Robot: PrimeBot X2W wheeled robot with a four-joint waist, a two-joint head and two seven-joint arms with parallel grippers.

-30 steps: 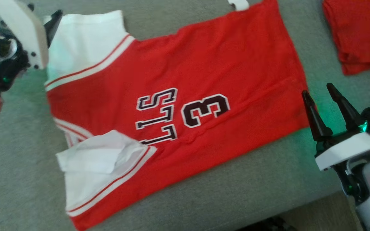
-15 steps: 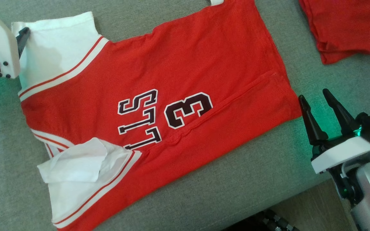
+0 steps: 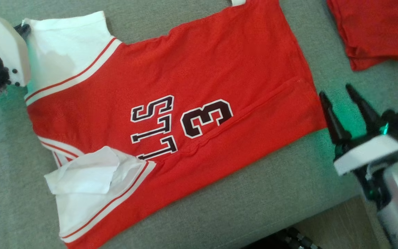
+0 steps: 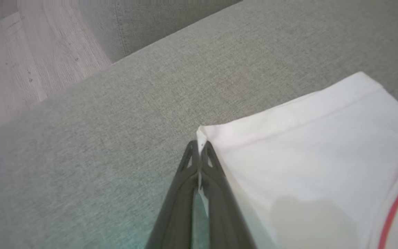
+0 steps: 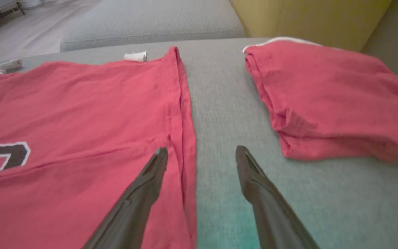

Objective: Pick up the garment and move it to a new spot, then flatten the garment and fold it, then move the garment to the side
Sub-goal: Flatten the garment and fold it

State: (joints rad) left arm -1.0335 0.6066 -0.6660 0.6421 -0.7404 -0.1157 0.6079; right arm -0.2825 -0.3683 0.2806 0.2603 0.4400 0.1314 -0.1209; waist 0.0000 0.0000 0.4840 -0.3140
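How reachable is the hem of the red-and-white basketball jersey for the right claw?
Probably yes: the open right claw hangs right at the hem of the red-and-white basketball jersey, one finger either side, nothing between.

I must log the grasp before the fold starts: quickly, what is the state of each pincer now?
Left pincer: closed on the corner of the jersey's white sleeve.
Right pincer: open, holding nothing.

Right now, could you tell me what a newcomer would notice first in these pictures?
A red jersey with a dark 3 lies spread across the grey cushion. The left gripper is shut on the corner of its white sleeve, while the right gripper stands open by the hem; a folded red garment lies beyond.
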